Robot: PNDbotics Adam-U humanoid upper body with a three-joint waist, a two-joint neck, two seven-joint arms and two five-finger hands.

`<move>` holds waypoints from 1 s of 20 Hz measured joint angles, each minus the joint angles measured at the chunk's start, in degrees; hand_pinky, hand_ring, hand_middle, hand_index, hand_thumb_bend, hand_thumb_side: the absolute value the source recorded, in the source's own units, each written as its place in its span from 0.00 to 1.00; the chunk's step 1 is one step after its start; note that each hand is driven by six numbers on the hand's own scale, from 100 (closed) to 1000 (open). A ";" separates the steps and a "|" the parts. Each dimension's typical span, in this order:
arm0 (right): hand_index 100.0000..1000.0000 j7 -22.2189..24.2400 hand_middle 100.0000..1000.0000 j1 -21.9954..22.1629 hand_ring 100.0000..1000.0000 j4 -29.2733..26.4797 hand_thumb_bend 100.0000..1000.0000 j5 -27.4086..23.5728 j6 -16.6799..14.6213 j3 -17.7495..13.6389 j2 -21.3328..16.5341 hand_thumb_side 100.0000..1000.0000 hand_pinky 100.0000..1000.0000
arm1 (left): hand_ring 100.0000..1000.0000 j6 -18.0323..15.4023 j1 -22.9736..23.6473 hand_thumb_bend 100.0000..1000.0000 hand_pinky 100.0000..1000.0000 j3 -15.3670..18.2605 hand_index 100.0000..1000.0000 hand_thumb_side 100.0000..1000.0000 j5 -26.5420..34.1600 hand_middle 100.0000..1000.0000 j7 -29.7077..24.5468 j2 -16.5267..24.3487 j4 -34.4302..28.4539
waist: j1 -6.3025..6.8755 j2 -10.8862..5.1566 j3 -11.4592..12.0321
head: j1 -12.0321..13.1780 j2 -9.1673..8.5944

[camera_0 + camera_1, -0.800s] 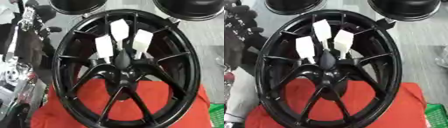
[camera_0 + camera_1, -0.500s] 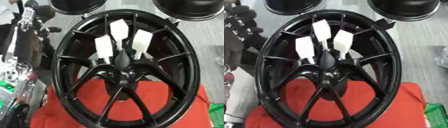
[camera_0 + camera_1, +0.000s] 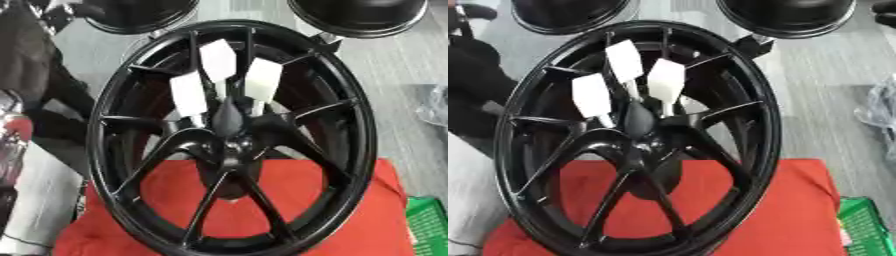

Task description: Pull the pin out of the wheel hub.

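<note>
Robot hand [image 3: 10, 127] blurred; one wheel [image 3: 363, 150] (three white blocks [image 3: 217, 59])

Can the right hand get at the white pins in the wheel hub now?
Probably yes: the white pins stick out of the hub with nothing covering them, though the right hand is not in view.

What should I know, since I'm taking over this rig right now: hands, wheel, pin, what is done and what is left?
Hands: the left robot hand shows, blurred, at the upper left of the left eye view; neither hand shows in the right eye view.
Things: the large black spoked alloy wheel lies flat on a red cloth. Three white cube-shaped blocks on stems stick up around the hub, above a dark tapered centre piece.
Done: nothing visible; no block is out and nothing is gripped.
Left: bring a hand to the hub, confirm which piece is the pin, grasp it and pull it out.
</note>
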 measured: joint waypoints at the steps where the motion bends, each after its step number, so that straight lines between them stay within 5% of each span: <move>1: 0.68 0.01 0.56 0.05 0.59 0.05 0.00 0.01 0.01 0.00 -0.02 0.55 0.71 | 0.89 0.25 -1.86 0.00 0.63 -0.69 0.74 0.66 0.84 0.69 -1.46 2.43 -0.04 | 0.08 -0.05 0.04 | -0.09 0.04; 10: 0.68 0.20 0.56 1.10 0.58 0.32 0.00 0.55 0.11 0.02 -0.92 0.56 0.71 | 0.90 4.52 -14.53 0.00 0.69 -7.70 0.76 0.64 0.97 0.73 -15.24 20.11 -0.39 | 1.16 -0.30 0.76 | -1.61 0.48; 20: 0.68 0.57 0.56 2.14 0.58 0.61 0.00 1.10 0.11 0.08 -1.88 0.56 0.71 | 0.94 9.02 -22.51 0.00 0.76 -15.99 0.80 0.74 -7.82 0.79 -30.76 22.90 -0.71 | 2.07 -0.65 1.48 | -3.40 0.52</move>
